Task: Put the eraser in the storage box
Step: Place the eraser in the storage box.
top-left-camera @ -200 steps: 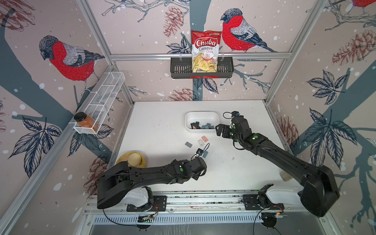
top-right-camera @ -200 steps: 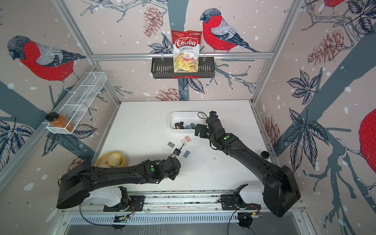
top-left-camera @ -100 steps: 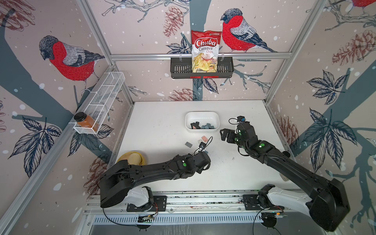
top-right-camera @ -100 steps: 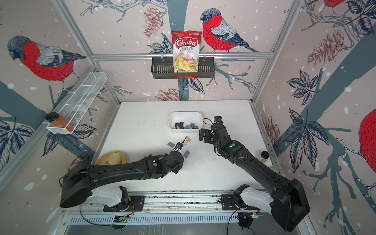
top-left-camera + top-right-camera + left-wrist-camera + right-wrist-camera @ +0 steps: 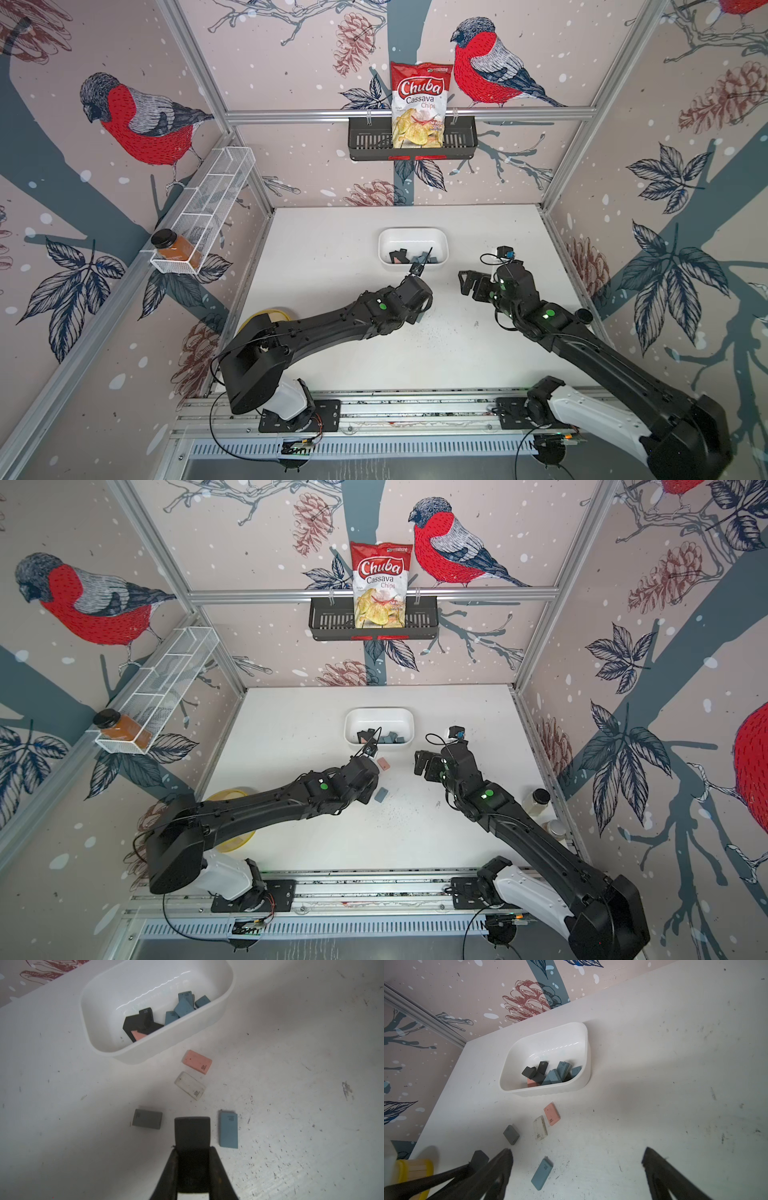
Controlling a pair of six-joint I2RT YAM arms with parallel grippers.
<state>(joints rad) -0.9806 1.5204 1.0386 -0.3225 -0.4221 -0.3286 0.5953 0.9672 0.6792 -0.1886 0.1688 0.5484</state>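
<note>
The storage box (image 5: 413, 231) (image 5: 379, 712) is a white tub at the back middle of the table, with several black, blue and pink erasers inside. In the left wrist view my left gripper (image 5: 193, 1148) is shut on a black eraser (image 5: 192, 1132), held above the table short of the storage box (image 5: 160, 1047). Below it lie a pink eraser (image 5: 197, 1061), a clear white one (image 5: 190, 1085), a grey one (image 5: 147, 1119) and a blue one (image 5: 228, 1129). My right gripper (image 5: 469, 282) (image 5: 577, 1151) stands open and holds nothing, to the right of the box.
A black basket (image 5: 365, 139) with a chips bag hangs on the back wall. A wire rack (image 5: 208, 208) with a bottle is on the left wall. A yellow round thing (image 5: 270, 316) lies at the left edge, jars (image 5: 538, 798) at the right edge.
My left arm has moved toward the storage box. My right arm has pulled back from the box toward the right, its jaws still wide.
</note>
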